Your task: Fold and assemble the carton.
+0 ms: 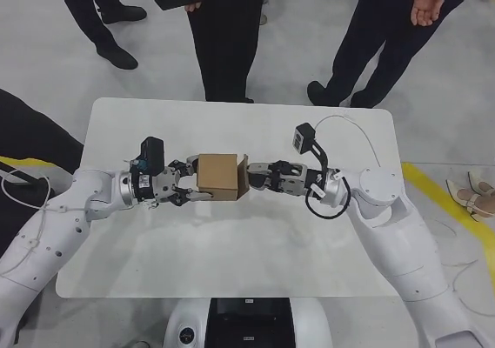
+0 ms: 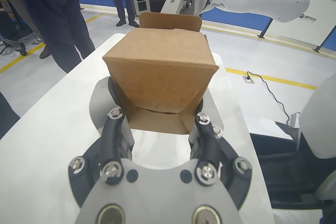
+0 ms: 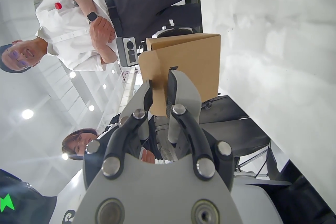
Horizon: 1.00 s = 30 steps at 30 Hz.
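Carton (image 1: 218, 176) braced between both arms over the middle of the counter (image 1: 230, 252).
The left fingers (image 2: 105, 104), spread wide, clamped the carton's near end, likely to steady it. The right fingers (image 3: 183, 88), nearly closed, pressed against the far flap (image 3: 155, 70), apparently to fold it in.

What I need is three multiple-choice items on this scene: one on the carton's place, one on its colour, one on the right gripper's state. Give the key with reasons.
1. Where is the carton?
A. Between the left gripper and the right gripper
B. Alone at a table corner
C. On the floor

2. What colour is the carton?
A. White
B. Brown
C. Blue

3. How is the right gripper?
A. Wide open, clear of the carton
B. Holding a cable
C. Nearly closed, against a carton flap

Key: 1 A, the grippers flank it over the table; 2 B, it is plain brown cardboard; 3 C, it presses against the flap.
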{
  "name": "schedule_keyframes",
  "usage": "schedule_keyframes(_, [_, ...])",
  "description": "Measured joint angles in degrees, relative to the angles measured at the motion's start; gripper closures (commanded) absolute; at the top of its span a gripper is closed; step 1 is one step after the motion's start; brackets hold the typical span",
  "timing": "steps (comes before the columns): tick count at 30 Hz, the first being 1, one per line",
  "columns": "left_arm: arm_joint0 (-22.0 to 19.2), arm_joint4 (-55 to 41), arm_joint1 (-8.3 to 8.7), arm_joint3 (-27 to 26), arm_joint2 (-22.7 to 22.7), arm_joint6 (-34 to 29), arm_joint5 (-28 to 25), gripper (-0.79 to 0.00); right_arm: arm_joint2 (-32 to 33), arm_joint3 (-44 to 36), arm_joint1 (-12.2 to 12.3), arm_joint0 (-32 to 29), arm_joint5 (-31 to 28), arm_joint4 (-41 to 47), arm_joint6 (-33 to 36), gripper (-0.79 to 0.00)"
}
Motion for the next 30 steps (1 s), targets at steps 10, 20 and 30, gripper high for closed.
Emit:
schedule_keyframes(10, [1.2,0.8,-0.55,-0.2,-1.5,0.4,0.0,-0.185,-0.1,-0.8,0.4,-0.3,0.4,-1.0,0.7,-0.182])
schedule_keyframes(20, [1.8,0.9,-1.14,-0.4,-2.4,0.0,0.0,-0.182,-0.6,-2.0,0.8,-0.4,1.3,-3.9,-0.7,-0.151])
schedule_keyframes(30, [1.9,1.1,-1.71,-0.3,-3.0,-0.9,0.0,-0.200,-1.8,-2.6,0.9,0.4,1.5,-4.8,-1.6,-0.129])
